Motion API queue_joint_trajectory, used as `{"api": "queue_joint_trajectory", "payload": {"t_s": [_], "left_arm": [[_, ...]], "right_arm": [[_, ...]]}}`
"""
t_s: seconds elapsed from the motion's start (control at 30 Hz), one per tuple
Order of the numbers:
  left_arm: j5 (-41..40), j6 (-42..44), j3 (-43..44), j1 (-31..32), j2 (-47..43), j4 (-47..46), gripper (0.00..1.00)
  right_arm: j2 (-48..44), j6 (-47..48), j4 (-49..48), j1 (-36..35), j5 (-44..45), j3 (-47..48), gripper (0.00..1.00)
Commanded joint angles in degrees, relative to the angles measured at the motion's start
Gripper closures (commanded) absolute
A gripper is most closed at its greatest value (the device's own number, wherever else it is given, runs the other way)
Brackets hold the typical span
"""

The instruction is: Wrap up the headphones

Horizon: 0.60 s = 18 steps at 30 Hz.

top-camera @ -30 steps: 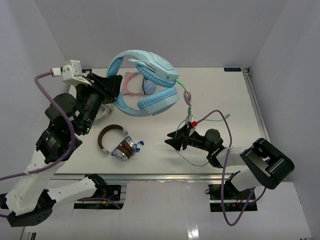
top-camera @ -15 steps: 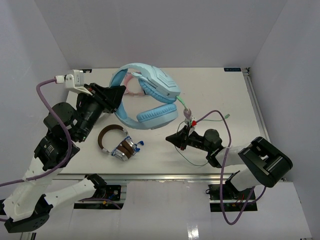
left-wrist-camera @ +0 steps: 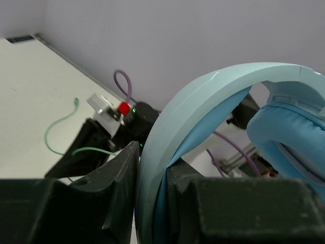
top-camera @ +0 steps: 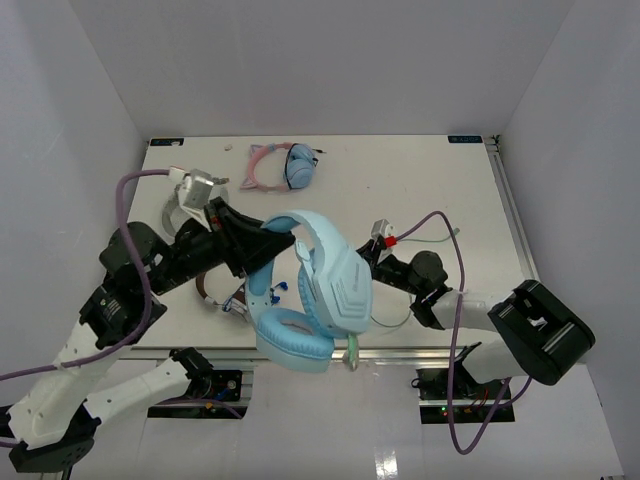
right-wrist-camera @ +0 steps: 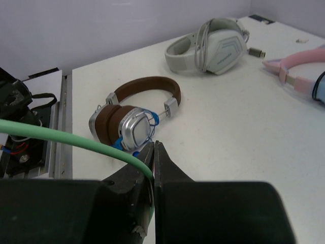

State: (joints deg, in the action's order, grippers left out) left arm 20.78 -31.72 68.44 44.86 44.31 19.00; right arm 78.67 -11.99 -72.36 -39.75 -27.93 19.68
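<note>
The light blue headphones (top-camera: pixel 312 292) hang in the air over the table's near edge, earcups down. My left gripper (top-camera: pixel 262 246) is shut on their headband (left-wrist-camera: pixel 203 104), which fills the gap between the jaws of the left gripper (left-wrist-camera: pixel 152 175); one padded earcup (left-wrist-camera: pixel 292 137) shows at the right. The pale green cable (right-wrist-camera: pixel 61 136) runs in from the left and is pinched in my shut right gripper (right-wrist-camera: pixel 154 148). From above, the right gripper (top-camera: pixel 373 268) hangs above the table just right of the headphones, partly hidden by them.
A brown and silver pair (right-wrist-camera: pixel 136 118) lies on the table just ahead of the right gripper. The grey pair (right-wrist-camera: pixel 213 44) lies at the left, and a pink cat-ear pair (top-camera: pixel 270 165) at the back. The table's near edge and frame rail (top-camera: pixel 400 352) lie under the hanging headphones.
My left arm has swung the headphones from the back of the table down toward the near edge. The right gripper has shut on the green cable.
</note>
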Motion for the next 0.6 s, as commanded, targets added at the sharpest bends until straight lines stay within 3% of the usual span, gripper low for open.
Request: {"api": "queue_joint_trajectory", "payload": {"t_s": [0.0,0.23,0.37,0.57], "left_arm": [[13.88,1.59,-2.56,0.14,1.73,-1.85,1.00],[6.72,10.03,-6.02,0.14,5.46,6.15,1.00],[-4.16,14.11,-7.00,0.14,9.54,10.15,1.00],[-13.21,18.04,-6.14,0.26,15.38,14.87,1.00]], "right_arm": [[-3.62,6.74,8.29,1.39,1.62,7.47,0.92],[-4.55,16.03,38.70,3.26,4.92,26.15,0.92],[-3.10,19.34,56.74,4.24,6.30,36.15,0.92],[-0.04,21.82,73.20,4.86,10.28,47.49,0.92]]}}
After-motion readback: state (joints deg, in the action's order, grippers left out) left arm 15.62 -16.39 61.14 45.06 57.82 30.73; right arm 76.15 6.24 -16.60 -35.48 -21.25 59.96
